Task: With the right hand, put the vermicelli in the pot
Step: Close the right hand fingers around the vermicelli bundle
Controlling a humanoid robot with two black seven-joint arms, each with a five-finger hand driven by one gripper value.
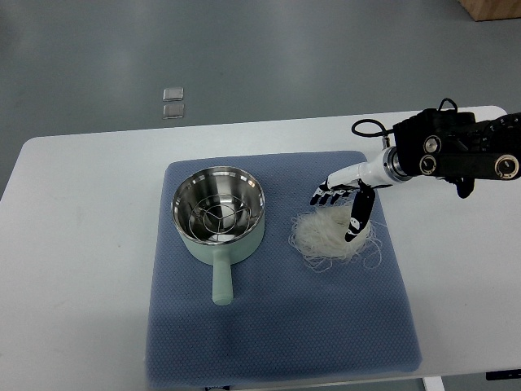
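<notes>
A pale green pot (218,220) with a steel inside and a steamer rack stands on the left half of the blue mat (277,326), handle pointing toward me. A loose nest of white vermicelli (326,240) lies on the mat to the pot's right. My right hand (342,208) reaches in from the right edge and hovers over the nest's upper right side. Its fingers (326,195) are spread and its thumb (358,218) points down onto the strands. It holds nothing. The left arm is out of sight.
The mat lies on a white table (81,244). Two small clear squares (172,102) sit on the grey floor beyond the table's far edge. A black cable (366,126) loops off the right forearm.
</notes>
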